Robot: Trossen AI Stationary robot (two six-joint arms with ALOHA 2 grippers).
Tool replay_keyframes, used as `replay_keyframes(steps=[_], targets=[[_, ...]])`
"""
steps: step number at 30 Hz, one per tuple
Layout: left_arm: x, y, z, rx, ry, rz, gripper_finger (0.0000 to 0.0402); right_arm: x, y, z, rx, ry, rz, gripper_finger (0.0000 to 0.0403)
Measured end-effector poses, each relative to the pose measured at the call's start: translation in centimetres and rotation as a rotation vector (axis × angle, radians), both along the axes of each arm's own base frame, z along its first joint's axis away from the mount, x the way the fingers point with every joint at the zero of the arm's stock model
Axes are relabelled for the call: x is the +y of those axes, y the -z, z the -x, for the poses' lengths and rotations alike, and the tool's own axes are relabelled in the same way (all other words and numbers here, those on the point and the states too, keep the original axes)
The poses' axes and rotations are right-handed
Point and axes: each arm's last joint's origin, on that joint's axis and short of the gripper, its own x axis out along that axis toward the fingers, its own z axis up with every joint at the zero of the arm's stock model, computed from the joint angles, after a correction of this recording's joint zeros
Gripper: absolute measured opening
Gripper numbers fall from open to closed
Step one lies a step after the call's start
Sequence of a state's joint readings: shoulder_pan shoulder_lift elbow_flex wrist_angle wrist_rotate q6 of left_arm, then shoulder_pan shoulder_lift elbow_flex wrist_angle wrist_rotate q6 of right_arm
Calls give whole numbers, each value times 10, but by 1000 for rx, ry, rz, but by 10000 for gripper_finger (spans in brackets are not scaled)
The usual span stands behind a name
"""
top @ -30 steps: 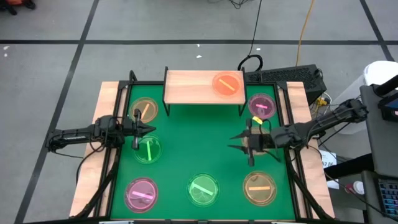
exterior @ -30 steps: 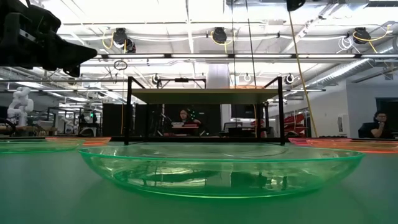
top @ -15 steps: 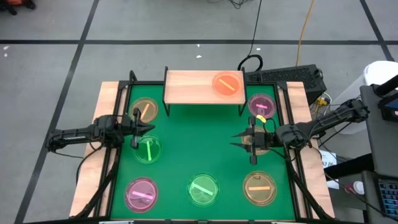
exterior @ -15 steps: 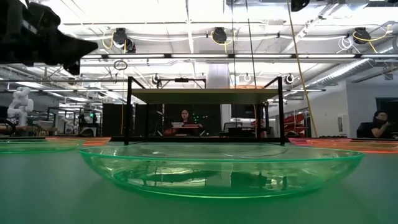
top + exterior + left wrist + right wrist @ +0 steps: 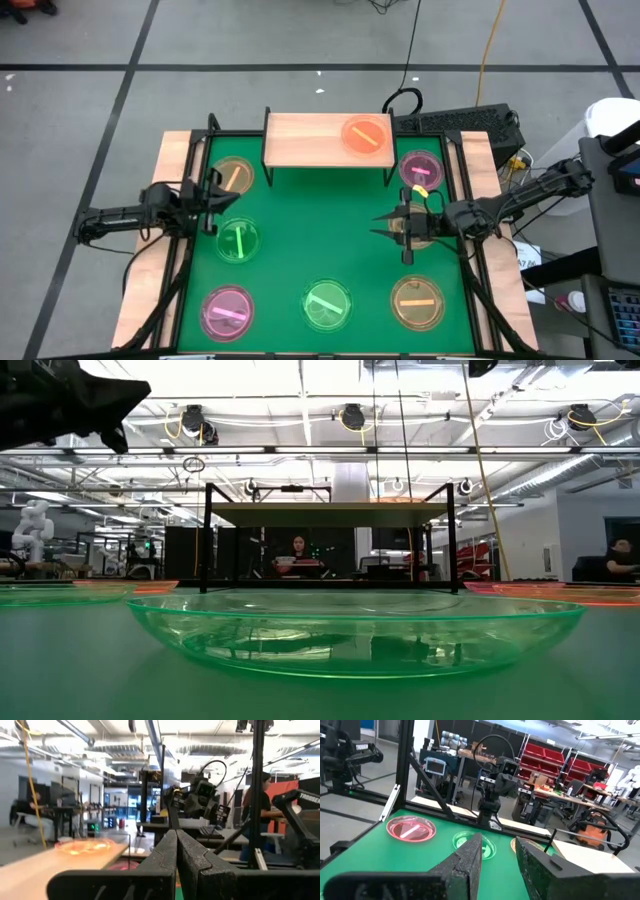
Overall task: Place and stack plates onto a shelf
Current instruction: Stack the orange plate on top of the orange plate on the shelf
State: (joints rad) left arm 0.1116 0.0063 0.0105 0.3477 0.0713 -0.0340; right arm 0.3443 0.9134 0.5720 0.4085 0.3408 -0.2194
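Note:
The light-wood shelf (image 5: 310, 140) stands on black legs at the table's far edge, with an orange plate (image 5: 366, 135) resting on its right half. Other plates lie flat on the green table: amber (image 5: 233, 177), green (image 5: 239, 241), pink (image 5: 228, 311), green (image 5: 326, 305), amber (image 5: 418, 302) and pink (image 5: 420, 170). My left gripper (image 5: 230, 203) hovers shut between the far-left amber and green plates; its fingers meet in the left wrist view (image 5: 176, 840). My right gripper (image 5: 388, 228) hovers open at mid-right (image 5: 497, 847), holding nothing. Another plate seems partly hidden under the right wrist.
Black frame rails run along the table's left and right sides. Bare green surface lies in the table's middle (image 5: 320, 220), between the two grippers. In the low view a green plate (image 5: 355, 635) fills the foreground, with the shelf (image 5: 328, 515) behind it. People sit at desks beyond the table.
My left gripper has drawn back toward the table's left edge and risen, still shut. My right gripper pulled back slightly toward the right edge early on, then held still. No plate has moved.

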Motion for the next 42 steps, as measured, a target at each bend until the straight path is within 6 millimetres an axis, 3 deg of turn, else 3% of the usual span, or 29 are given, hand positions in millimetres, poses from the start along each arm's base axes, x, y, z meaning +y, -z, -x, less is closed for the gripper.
replay_keyframes(steps=[9,15,21,30,36,42], targets=[[8,-18,6,-32,-335,-64,3,0,-3,0,-31,-1,-7,105],[6,-47,-3,271,-330,-137,3,0,-3,0,-31,2,8,105],[4,-62,-33,673,-341,-150,3,0,-3,0,-28,2,20,105],[1,-13,-82,1129,-376,59,3,0,-1,0,-5,2,12,105],[5,20,-92,1378,-433,85,3,0,-1,0,-5,2,1,105],[14,34,-96,1449,-558,98,5,0,-1,0,-5,1,3,105]])
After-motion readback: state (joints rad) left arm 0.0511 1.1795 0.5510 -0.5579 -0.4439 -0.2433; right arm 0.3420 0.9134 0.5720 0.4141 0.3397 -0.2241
